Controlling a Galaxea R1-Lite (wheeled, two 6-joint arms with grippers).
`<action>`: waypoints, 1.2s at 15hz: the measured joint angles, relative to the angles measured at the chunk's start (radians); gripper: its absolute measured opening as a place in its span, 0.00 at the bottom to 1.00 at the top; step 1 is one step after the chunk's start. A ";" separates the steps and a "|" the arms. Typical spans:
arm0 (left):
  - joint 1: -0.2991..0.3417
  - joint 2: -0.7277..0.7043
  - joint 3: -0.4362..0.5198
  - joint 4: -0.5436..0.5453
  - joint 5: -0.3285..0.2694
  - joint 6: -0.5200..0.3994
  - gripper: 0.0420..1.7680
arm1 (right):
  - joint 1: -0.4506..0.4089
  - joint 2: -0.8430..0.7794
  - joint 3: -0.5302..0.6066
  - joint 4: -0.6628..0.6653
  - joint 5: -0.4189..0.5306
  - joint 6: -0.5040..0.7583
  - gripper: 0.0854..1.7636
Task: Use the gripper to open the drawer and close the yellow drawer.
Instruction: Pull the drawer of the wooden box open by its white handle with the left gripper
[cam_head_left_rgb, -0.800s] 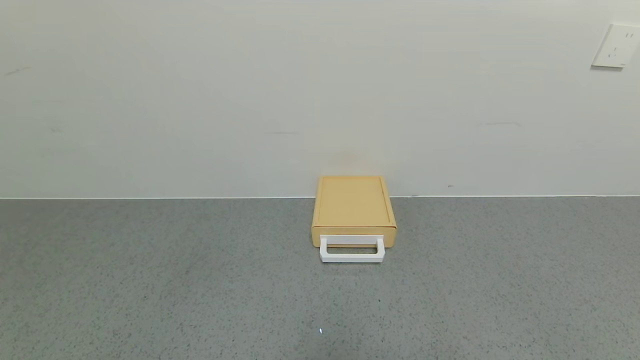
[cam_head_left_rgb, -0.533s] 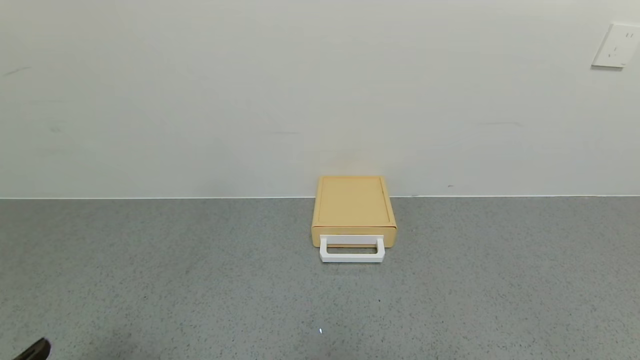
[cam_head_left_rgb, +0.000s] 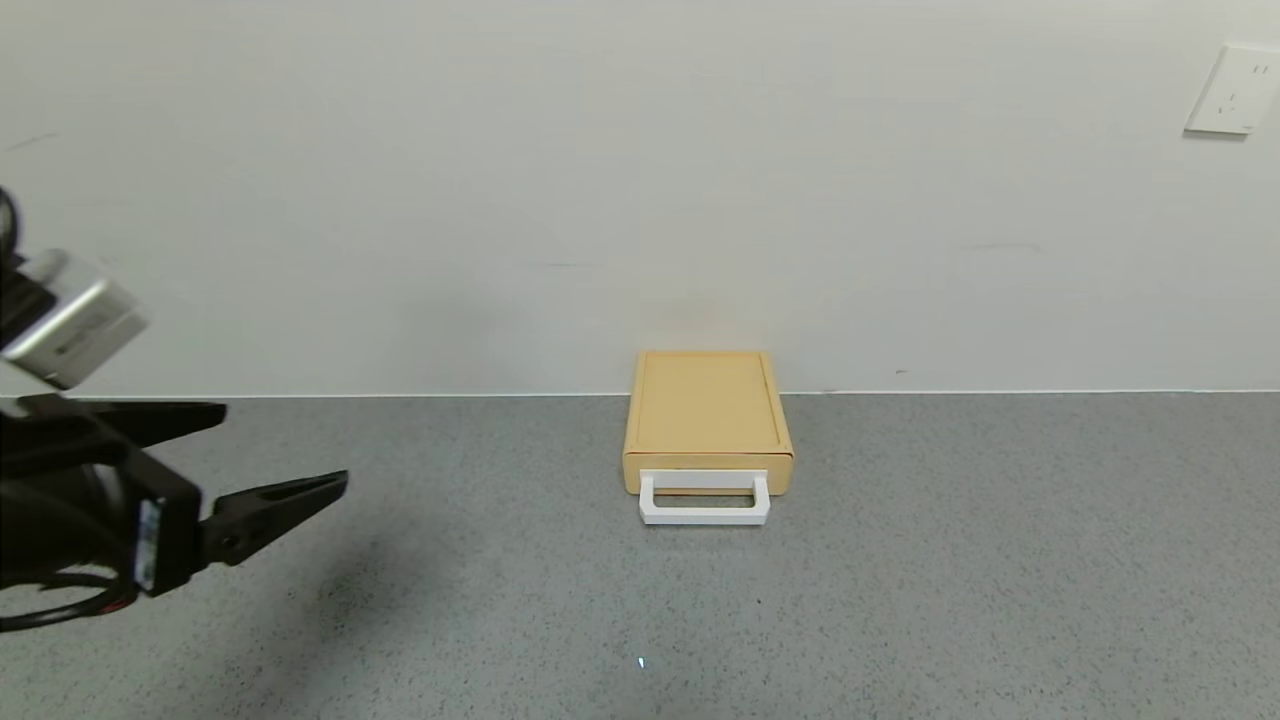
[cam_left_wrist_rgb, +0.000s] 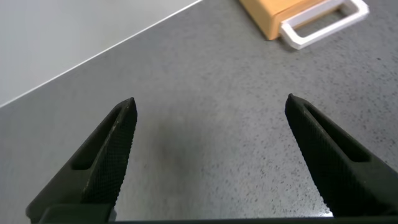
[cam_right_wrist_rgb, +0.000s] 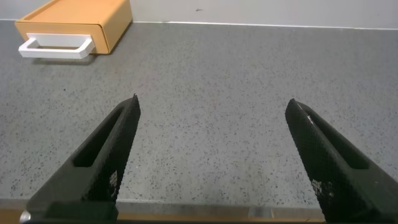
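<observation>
The yellow drawer (cam_head_left_rgb: 707, 405) is a flat mustard case on the grey counter, backed against the wall at the middle. Its tray sits pushed in, flush with the case front. The white loop handle (cam_head_left_rgb: 704, 510) sticks out toward me. My left gripper (cam_head_left_rgb: 285, 445) hangs open at the far left, well short of the handle, its fingers pointing toward the drawer. In the left wrist view the gripper (cam_left_wrist_rgb: 211, 101) holds nothing, with the handle (cam_left_wrist_rgb: 323, 22) far ahead. My right gripper (cam_right_wrist_rgb: 213, 101) is open and empty near the counter's front edge. In its view the drawer (cam_right_wrist_rgb: 74, 22) lies far off.
A white wall runs along the back of the grey counter (cam_head_left_rgb: 900, 560). A white wall socket (cam_head_left_rgb: 1230, 90) sits high at the right. The counter's front edge (cam_right_wrist_rgb: 186, 214) shows just under the right gripper.
The left arm has come up into the head view from the lower left corner and now reaches further right. The drawer has not moved.
</observation>
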 joint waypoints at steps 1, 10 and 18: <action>-0.041 0.067 -0.041 0.001 -0.002 0.012 0.97 | 0.000 0.000 0.000 0.000 0.000 0.000 0.97; -0.359 0.525 -0.501 0.191 0.017 0.000 0.97 | 0.000 0.000 0.000 0.000 0.000 0.000 0.97; -0.541 0.818 -0.812 0.443 0.218 -0.484 0.97 | 0.001 0.000 0.000 0.000 0.000 0.000 0.97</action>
